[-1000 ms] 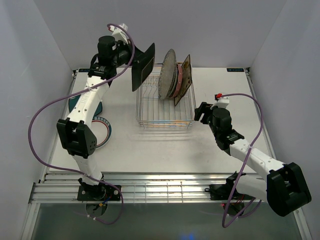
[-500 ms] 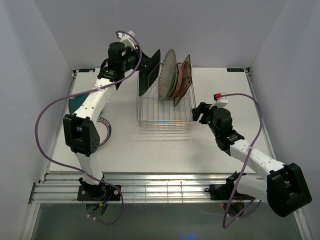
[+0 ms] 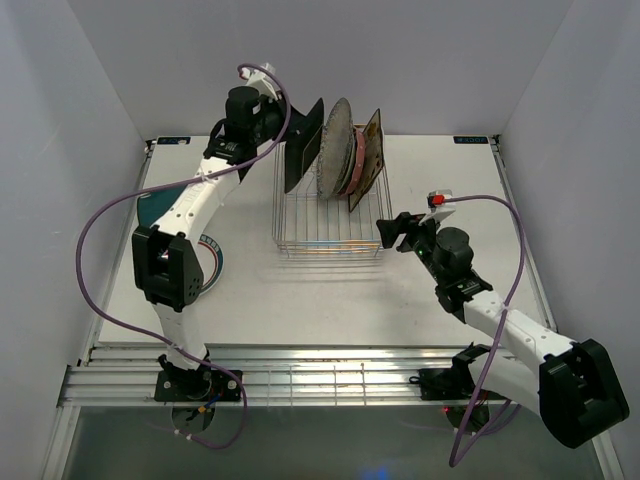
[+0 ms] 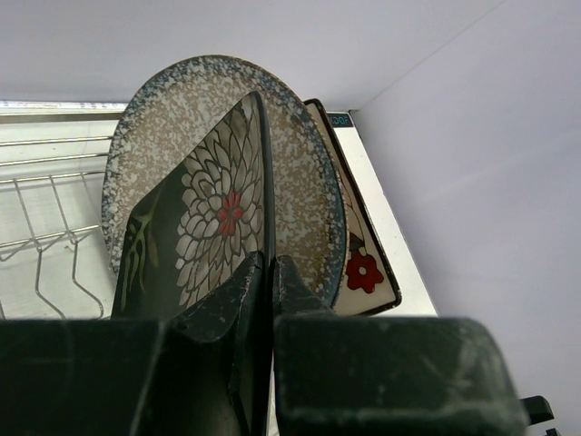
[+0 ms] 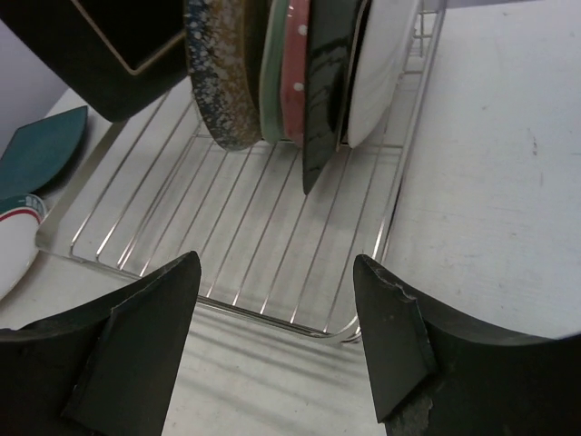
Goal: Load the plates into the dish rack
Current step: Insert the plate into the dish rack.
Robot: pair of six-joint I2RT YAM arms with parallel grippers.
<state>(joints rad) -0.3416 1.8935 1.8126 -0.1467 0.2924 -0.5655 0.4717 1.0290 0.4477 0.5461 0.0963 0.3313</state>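
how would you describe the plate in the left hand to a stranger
In the silver wire dish rack, plates stand on edge at the far end. Left of them, pinched by the left hand, is a black square plate. Unlike the round grey speckled plate beside it, it shows a white flower with a red centre.

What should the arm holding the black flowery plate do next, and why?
Probably lower it a little. The left gripper is shut on the black square plate, which hangs on edge right beside the grey speckled plate. Its bottom corner looks not yet down among the dish rack wires. The right gripper is open near the rack's front.
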